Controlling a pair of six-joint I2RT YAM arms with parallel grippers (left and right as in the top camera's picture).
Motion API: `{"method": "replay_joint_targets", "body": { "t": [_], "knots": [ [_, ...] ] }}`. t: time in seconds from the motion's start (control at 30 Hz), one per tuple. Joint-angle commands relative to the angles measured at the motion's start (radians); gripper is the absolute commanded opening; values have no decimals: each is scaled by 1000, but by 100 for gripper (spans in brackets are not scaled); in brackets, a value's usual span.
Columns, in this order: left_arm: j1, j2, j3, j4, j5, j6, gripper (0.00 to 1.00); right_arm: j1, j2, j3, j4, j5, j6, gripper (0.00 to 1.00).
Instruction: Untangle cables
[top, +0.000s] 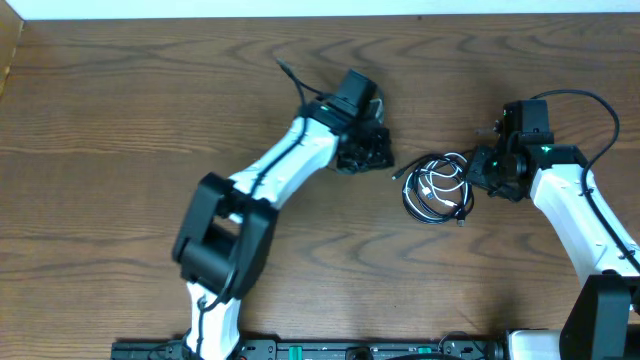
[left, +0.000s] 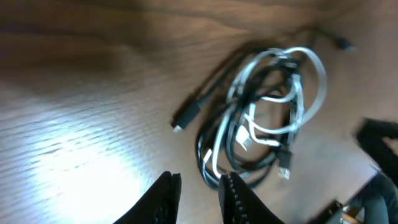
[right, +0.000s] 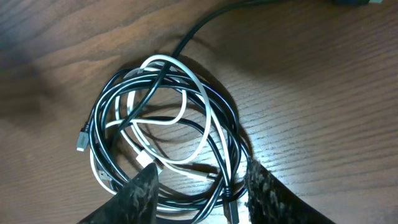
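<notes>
Broadly, the brown wood-grain table (top: 120, 120) fills my overhead view. Its far edge meets a pale strip at the top, and wide bare wood lies to the left and front. The left arm (top: 290, 160) reaches diagonally across, its wrist housing hiding the fingers from above. The left gripper (left: 199, 190) shows a narrow gap with nothing in it, near the coil; that view is blurred and cuts the fingers off. The right gripper (right: 199, 193) stands part open, straddling the coil's lower loops, and I cannot tell whether its pads touch cord. Between the two grippers, the white cable (right: 168, 58) and black cable (right: 231, 124) lie wound together in one flat coil. A black plug (left: 185, 118) sticks out free on the wood.
</notes>
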Motion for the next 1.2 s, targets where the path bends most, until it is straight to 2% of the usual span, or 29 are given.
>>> {"method": "replay_joint_targets", "body": {
  "t": [0.0, 0.23, 0.37, 0.73, 0.93, 1.17],
  "knots": [
    [-40, 50, 4, 29, -43, -123, 26, 0, 6, -3, -3, -4, 2, 43],
    [-88, 82, 4, 84, -66, -203, 27, 0, 6, -3, -7, -4, -16, 46],
    [-108, 82, 4, 93, -81, -203, 31, 1, 6, -3, -8, -4, -21, 46],
    [-233, 83, 4, 64, -316, -245, 33, 0, 6, -3, -11, -4, -21, 46],
    [-271, 100, 4, 64, -421, -292, 32, 0, 6, -3, -20, -4, -21, 46],
    [-273, 147, 4, 66, -431, -296, 26, 0, 6, -3, -31, -3, -21, 46]
  ]
}}
